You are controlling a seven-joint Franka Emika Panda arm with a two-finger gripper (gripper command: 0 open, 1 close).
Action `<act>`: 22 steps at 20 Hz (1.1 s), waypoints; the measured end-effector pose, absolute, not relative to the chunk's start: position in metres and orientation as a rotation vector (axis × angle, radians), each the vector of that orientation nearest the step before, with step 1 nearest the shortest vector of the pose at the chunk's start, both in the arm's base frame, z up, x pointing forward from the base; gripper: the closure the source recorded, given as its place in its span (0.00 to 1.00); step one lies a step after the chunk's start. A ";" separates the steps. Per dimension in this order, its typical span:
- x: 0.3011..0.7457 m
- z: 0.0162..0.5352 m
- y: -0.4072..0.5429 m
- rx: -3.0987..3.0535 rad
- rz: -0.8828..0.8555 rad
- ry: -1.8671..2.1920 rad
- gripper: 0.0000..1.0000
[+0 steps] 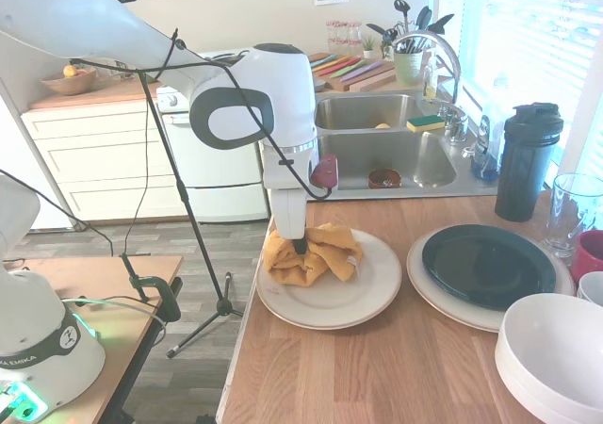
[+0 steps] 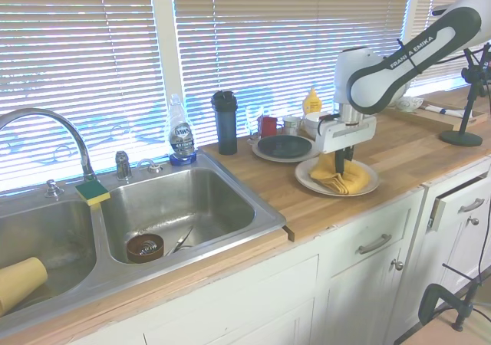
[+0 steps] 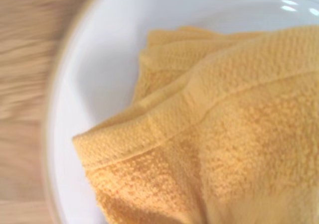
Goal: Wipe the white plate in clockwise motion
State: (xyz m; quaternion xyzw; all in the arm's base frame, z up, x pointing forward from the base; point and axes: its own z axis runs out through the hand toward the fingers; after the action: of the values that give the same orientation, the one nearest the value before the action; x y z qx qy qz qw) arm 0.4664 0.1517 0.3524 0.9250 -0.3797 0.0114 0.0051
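Wooden table (image 1: 377, 367) up front carries the white plate (image 1: 363, 297) near its sink-side edge; yellow cloth (image 1: 316, 254) bunched on top, fingers (image 1: 300, 247) pinched into it. Best keep pressure even and sweep clockwise inside the rim

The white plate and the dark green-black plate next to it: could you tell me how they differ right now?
The white plate is pale and carries a bunched yellow cloth with the gripper pressed into it; the dark plate is bare. The white plate sits directly on the wooden counter; the dark one is stacked on another pale plate. Both are round and glossy.
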 end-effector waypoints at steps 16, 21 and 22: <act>0.521 0.344 0.130 2.880 0.101 -1.307 1.00; 0.528 0.344 0.108 2.851 0.125 -1.340 1.00; 0.528 0.344 0.104 2.846 0.127 -1.345 1.00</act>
State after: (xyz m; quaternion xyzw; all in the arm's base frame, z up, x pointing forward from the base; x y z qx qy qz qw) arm 0.5283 0.1038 0.3437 0.9034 -0.4270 0.0404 -0.0045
